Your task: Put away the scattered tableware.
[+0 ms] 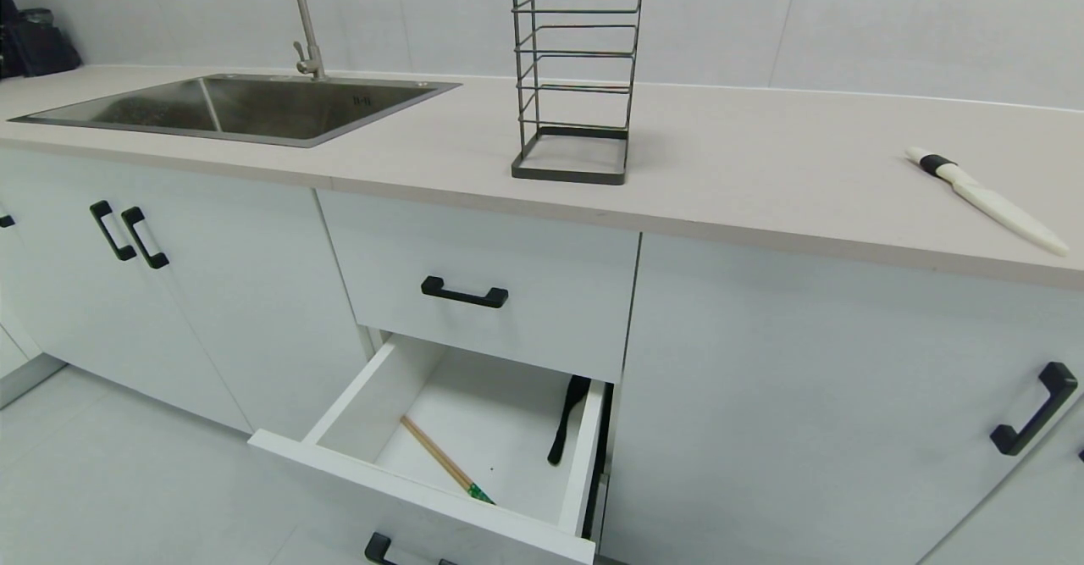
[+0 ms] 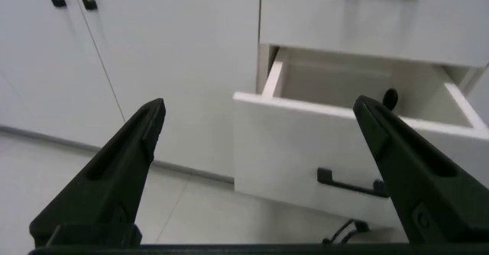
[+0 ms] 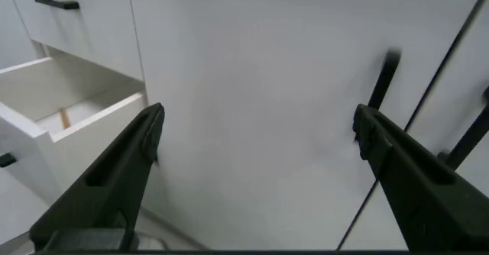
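Lying on the countertop (image 1: pixel 762 158), the white knife (image 1: pixel 987 201) is well apart from left gripper (image 2: pixel 260 110) and right gripper (image 3: pixel 256 117), both spread empty.

A kitchen: steel sink (image 1: pixel 254 108) (with faucet (image 1: pixel 305 23)), countertop (image 1: pixel 762 167), white cabinets (image 1: pixel 804 379).

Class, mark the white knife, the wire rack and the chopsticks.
white knife (image 1: pixel 991 202): head view, middle of the blade.
wire rack (image 1: pixel 569 176): head view, front bar of its base.
chopsticks (image 1: pixel 445 458): head view, middle of the shaft.
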Robot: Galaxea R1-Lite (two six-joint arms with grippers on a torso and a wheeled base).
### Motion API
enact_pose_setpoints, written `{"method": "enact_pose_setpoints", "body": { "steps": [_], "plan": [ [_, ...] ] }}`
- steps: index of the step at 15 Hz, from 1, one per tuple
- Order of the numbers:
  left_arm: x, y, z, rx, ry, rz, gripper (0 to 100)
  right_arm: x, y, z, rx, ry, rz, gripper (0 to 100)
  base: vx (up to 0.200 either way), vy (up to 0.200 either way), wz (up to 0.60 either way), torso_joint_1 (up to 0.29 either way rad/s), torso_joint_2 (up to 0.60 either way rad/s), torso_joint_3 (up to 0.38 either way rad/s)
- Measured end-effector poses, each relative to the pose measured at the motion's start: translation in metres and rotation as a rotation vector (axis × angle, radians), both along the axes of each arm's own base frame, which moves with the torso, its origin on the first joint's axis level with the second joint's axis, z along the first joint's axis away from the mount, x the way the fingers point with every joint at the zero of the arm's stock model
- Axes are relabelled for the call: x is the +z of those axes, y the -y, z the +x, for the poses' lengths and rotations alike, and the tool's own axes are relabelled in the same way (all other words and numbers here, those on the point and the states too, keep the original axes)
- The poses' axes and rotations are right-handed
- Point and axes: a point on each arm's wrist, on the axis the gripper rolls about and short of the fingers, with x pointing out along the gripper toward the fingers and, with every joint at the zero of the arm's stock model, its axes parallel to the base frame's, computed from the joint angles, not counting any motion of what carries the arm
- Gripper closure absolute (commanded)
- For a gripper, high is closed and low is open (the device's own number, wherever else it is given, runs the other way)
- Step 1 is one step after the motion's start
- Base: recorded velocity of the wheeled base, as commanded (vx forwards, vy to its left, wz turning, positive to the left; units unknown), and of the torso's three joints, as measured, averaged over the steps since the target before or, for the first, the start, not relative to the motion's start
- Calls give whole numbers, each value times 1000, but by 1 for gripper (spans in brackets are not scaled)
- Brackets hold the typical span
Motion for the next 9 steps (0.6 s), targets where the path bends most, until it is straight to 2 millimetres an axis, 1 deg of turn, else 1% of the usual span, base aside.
{"method": "enact_pose_setpoints", "body": {
  "steps": [1, 2, 3, 4, 5, 6, 8, 9],
  "plan": [
    [6, 0, -1, 0, 44, -4, 0, -5, 1, -1, -30, -26, 3, 0, 0, 0, 0, 0, 0, 0],
    [24, 0, -6, -2, 139, -13, 0, -5, 1, -2, -64, -18, 3, 0, 0, 0, 0, 0, 0, 0],
    [47, 0, -13, -5, 230, -21, 0, -6, 2, -2, -84, -12, -2, 0, 0, 0, 0, 0, 0, 0],
    [68, 0, -21, -12, 282, -29, 0, -6, 3, -2, -120, -4, -11, 0, 0, 0, 0, 0, 0, 0],
    [74, -1, -22, -21, 245, -35, 0, -8, 4, -2, -184, -20, -18, 0, 0, 0, 0, 0, 0, 0],
    [74, -1, -21, -37, 170, -41, 0, -10, 5, -3, -225, -32, -8, 0, 0, 0, 0, 0, 0, 0],
    [67, -3, -17, -84, 19, -54, 0, -11, 5, -3, -232, -41, 28, 0, 0, 0, 0, 0, 0, 0],
    [63, -4, -12, -133, -78, -57, 0, -11, 5, -3, -233, -41, 32, 0, 0, 0, 0, 0, 0, 0]
  ]
}}
